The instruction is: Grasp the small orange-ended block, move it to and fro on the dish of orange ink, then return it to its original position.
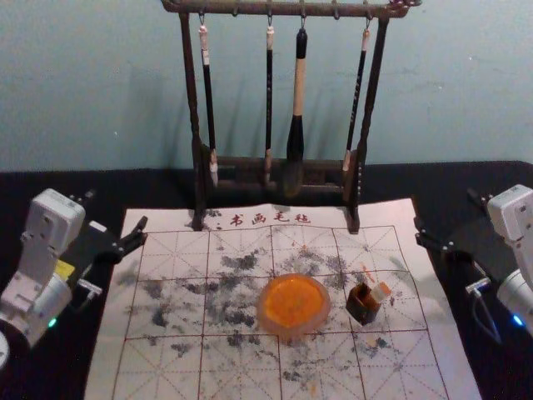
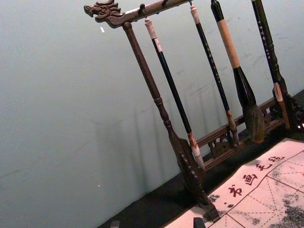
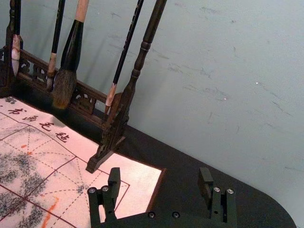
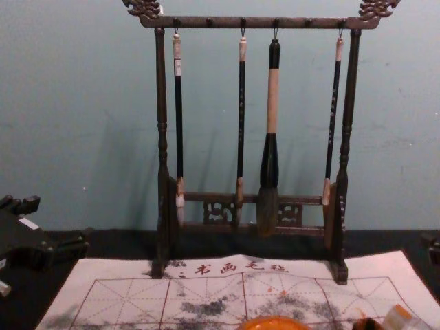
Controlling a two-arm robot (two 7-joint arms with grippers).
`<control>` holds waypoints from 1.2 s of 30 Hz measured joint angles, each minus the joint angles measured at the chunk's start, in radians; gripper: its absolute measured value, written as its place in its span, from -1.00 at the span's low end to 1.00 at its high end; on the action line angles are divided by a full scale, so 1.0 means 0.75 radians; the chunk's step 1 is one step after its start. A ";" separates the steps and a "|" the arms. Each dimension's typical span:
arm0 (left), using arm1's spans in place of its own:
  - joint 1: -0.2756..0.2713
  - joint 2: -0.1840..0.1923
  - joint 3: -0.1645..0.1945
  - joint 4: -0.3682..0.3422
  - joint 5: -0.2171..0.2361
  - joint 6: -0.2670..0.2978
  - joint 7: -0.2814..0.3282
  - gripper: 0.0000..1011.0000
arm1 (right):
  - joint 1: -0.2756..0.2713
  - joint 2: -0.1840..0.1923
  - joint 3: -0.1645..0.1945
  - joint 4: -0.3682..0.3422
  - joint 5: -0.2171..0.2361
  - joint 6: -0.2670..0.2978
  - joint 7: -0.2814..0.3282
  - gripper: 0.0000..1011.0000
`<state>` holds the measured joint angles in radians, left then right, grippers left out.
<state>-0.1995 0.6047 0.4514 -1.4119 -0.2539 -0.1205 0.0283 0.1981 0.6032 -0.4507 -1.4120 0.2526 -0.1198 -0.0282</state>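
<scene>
The block (image 1: 381, 292) sits at 3 o'clock of the dish (image 1: 293, 303), presumably for easy inking; left gripper (image 1: 116, 210) (10 o'clock) and right gripper (image 1: 446, 210) (2 o'clock) gape.

A pale blue-green wall (image 1: 100, 83) stands beyond the far edge of the black table (image 1: 450, 179). Scuffs noted right; faint shadows left.

Lower left of the frame: left arm (image 1: 55, 218) has a pale grey shell, yellow label (image 1: 63, 269), green light (image 1: 52, 322) and black left pincer (image 1: 117, 209). Lower right: right arm (image 1: 510, 213) matches, with blue light (image 1: 517, 321), thin cable (image 1: 477, 312); black right pincer (image 1: 446, 210) bears round screws (image 3: 217, 189).
</scene>
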 joint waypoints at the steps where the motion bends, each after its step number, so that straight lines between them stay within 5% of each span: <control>1: 0.000 0.000 0.000 0.000 0.000 0.000 0.000 0.98 | 0.000 0.000 0.000 0.000 0.000 0.000 0.000 0.98; 36: 0.000 0.000 0.000 0.000 0.000 0.000 0.000 0.98 | 0.002 0.002 -0.001 0.000 0.002 -0.001 0.000 0.98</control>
<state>-0.1995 0.6047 0.4514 -1.4119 -0.2539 -0.1205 0.0283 0.1996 0.6047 -0.4514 -1.4119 0.2539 -0.1205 -0.0282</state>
